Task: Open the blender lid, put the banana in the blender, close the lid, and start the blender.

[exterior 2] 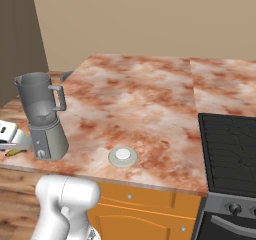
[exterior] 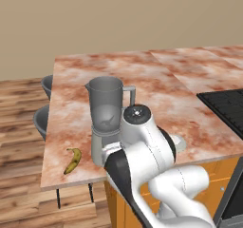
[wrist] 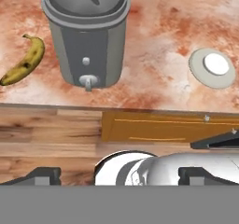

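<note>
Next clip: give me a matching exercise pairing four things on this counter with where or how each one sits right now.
Things:
1. blender lid
2. banana
3. blender
4. stovetop

Places or states:
A. standing upright with its jar mouth uncovered
B. black, at the counter's right end
C. lying flat on the counter to the right of the blender
D. lying near the counter's front edge, left of the blender

Pairs: 1-C, 2-D, 3-A, 4-B
</note>
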You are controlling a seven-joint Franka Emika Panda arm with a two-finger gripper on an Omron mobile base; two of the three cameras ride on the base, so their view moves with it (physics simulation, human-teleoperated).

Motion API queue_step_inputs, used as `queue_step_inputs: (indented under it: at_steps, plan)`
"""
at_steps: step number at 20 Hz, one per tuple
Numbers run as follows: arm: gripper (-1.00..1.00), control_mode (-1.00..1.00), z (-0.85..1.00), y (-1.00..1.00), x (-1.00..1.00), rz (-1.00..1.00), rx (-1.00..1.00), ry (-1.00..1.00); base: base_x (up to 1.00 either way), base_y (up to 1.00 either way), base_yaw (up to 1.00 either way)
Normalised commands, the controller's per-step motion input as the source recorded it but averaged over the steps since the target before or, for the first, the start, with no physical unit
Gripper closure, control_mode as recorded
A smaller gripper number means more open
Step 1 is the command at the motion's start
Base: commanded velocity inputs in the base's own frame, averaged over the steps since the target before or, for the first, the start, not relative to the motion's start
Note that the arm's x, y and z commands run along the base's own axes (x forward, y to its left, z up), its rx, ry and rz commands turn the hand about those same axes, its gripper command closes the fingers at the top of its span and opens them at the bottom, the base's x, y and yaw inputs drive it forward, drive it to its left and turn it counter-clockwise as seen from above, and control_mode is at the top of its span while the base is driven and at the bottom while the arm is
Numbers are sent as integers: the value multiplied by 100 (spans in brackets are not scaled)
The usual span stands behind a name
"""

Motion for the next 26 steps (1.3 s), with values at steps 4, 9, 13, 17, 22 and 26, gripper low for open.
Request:
queue_step_inputs:
  at_steps: [4, 9, 13, 17, 22, 26]
  plan:
    - [-100, -100, -22, 99, 3, 0, 0, -2, 0, 0, 0]
    - [-100, -100, -17, 83, 35, -3, 0, -2, 0, 0, 0]
    - [-100, -100, -30, 65, 35, -1, 2, 0, 0, 0, 0]
    - [-100, -100, -31, 29, 30, -2, 4, 0, 0, 0, 0]
    - [-100, -100, -29, 16, 41, 0, 7, 0, 0, 0, 0]
    - [-100, -100, -31, 26, 38, -1, 4, 0, 0, 0, 0]
